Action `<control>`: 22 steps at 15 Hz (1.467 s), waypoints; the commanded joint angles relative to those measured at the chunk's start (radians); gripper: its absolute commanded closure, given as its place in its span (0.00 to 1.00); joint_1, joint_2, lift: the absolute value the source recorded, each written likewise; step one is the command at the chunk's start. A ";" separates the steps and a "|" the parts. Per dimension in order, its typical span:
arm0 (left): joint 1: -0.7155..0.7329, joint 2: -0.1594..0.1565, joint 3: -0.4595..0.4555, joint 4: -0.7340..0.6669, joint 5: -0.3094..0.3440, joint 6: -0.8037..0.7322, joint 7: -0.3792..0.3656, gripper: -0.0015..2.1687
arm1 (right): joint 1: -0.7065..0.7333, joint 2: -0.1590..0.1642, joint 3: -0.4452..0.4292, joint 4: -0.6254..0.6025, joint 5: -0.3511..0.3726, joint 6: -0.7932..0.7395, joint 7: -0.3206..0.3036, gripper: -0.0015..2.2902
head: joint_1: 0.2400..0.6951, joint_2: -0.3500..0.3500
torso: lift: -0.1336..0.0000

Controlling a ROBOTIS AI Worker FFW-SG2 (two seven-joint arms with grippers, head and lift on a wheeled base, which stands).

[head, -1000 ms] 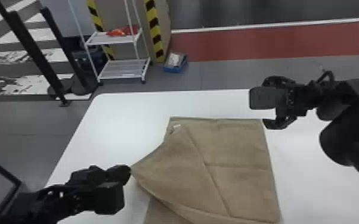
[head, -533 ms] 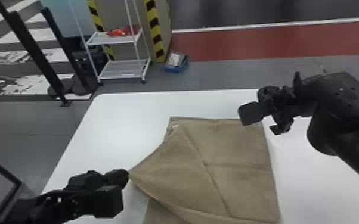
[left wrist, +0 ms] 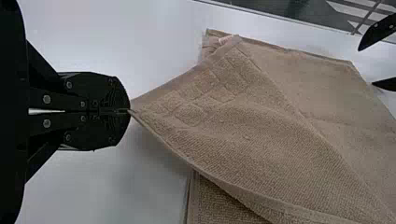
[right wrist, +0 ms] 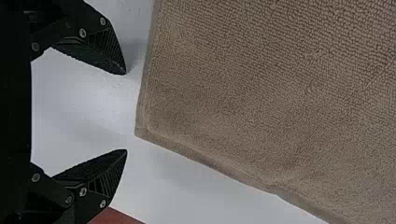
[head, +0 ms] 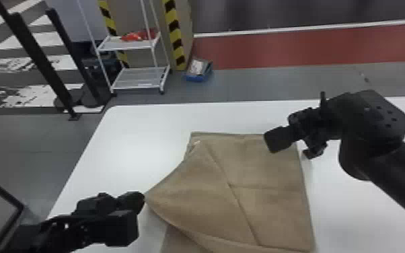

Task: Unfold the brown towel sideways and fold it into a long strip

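Observation:
The brown towel (head: 262,168) lies on the white table, its left part lifted into a slanting flap. My left gripper (head: 141,203) holds the flap's corner at the towel's left side; in the left wrist view the gripper (left wrist: 128,111) is closed on that corner of the towel (left wrist: 261,126). At the far right corner is my right gripper (head: 292,148), one finger above the cloth and the other beyond its edge. In the right wrist view the gripper (right wrist: 125,112) stands open, with the corner of the towel (right wrist: 261,93) just past its fingertips.
The white table (head: 138,134) extends around the towel, with its far edge behind it. On the floor beyond stand a white shelf cart (head: 138,79), a blue box (head: 198,70) and black posts (head: 40,60).
My right gripper has turned and its wrist has swung round, with its fingers now over the towel's far right corner. The left gripper has shifted very slightly left with the towel's corner.

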 commanded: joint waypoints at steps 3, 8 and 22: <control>0.004 0.002 0.000 -0.001 0.001 0.000 0.000 0.83 | -0.014 0.026 0.011 0.009 -0.007 -0.020 0.031 0.21 | 1.00 0.79 | 0.06; 0.005 0.001 0.002 -0.001 0.004 0.000 0.000 0.83 | -0.020 0.034 0.012 0.026 0.004 -0.026 0.060 0.30 | 1.00 0.81 | 0.06; -0.044 0.010 0.063 0.000 0.047 -0.003 0.020 0.83 | 0.075 -0.039 -0.229 -0.155 -0.023 0.170 0.137 0.56 | 1.00 0.74 | 0.06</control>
